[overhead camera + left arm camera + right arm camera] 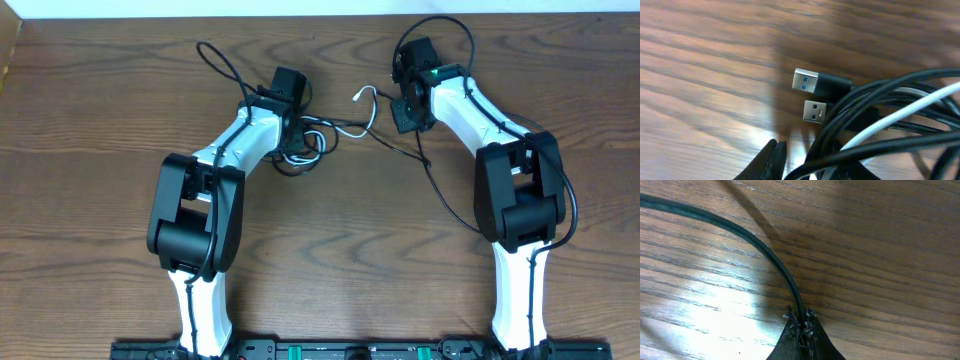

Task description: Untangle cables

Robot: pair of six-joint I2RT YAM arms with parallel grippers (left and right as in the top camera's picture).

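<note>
Jaws: my right gripper [801, 326] pinches a black cable [765, 245]; left gripper [296, 130] unclear. The cables [880, 117] look limp and light; grab behind plugs [815, 84], 9 o'clock.

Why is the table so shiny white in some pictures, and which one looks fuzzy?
Left wrist view: the table is smeary and blurred, the two plugs are sharper, and there is a pale glare patch near the bottom. Right wrist view: bright glare at bottom left, the black cable crisp, its shadow beside it. Overhead view: even light, sharp, soft shadows.

No text, label or number can be read; the blurred USB plugs [806, 81] seem unmarked.
</note>
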